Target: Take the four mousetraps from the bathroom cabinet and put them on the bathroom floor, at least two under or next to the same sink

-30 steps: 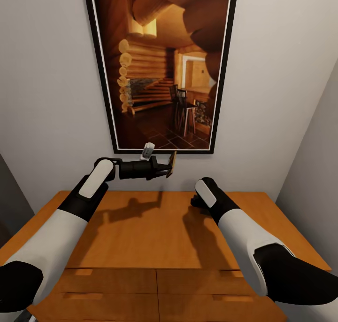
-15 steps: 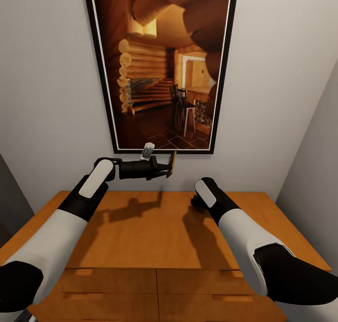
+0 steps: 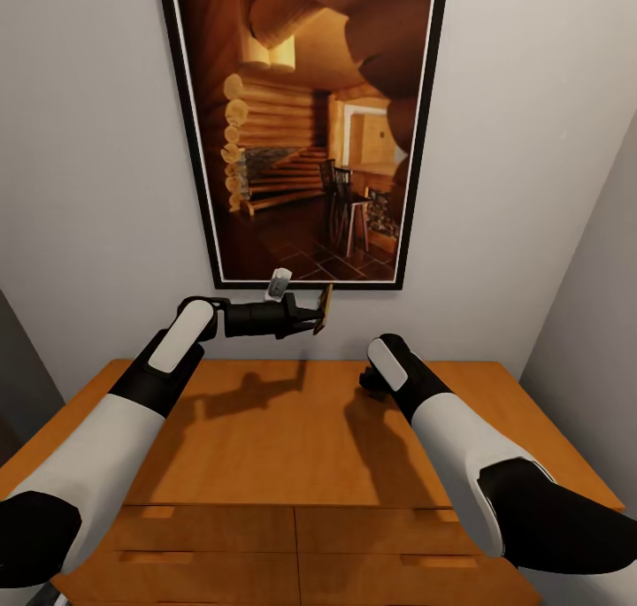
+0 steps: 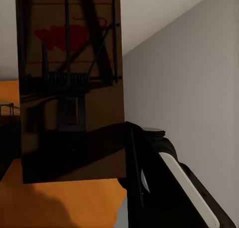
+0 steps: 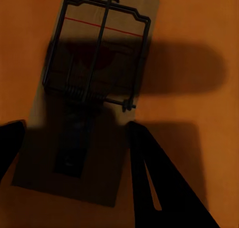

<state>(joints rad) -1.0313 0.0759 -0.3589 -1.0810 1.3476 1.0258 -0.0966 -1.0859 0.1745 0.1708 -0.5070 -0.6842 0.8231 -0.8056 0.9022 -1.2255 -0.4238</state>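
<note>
1. Head view: robot faces the cabinet (image 3: pixel 301 429), orange-brown flat top, drawer fronts at the near edge. A framed picture (image 3: pixel 305 119) of a log interior hangs on the grey wall behind it.
2. Left arm is raised above the cabinet top, reaching toward the right. The left gripper (image 3: pixel 311 313) pinches a mousetrap (image 3: pixel 325 310), which is seen edge-on, held upright in the air just below the picture frame's lower edge and clear of the cabinet top.
3. Left wrist view: that mousetrap (image 4: pixel 69 83) stands tall between the jaws, its face to the camera. Spring coil, dark wire bar and red print are visible. One dark finger (image 4: pixel 137 163) sits at its lower edge. Jaws pressed onto the board.
4. Right arm is bent down over the cabinet top, wrist pointing down; its shadow falls on the wood.
5. Right wrist view: a second mousetrap (image 5: pixel 94 88) lies flat on the cabinet top, slightly tilted, partly in shadow. The right gripper (image 5: pixel 74 133) has its jaws spread, one dark finger on each side of the board's near end. Contact cannot be confirmed.
6. Location: one trap in the left jaws, one flat on the cabinet top under the right jaws.
</note>
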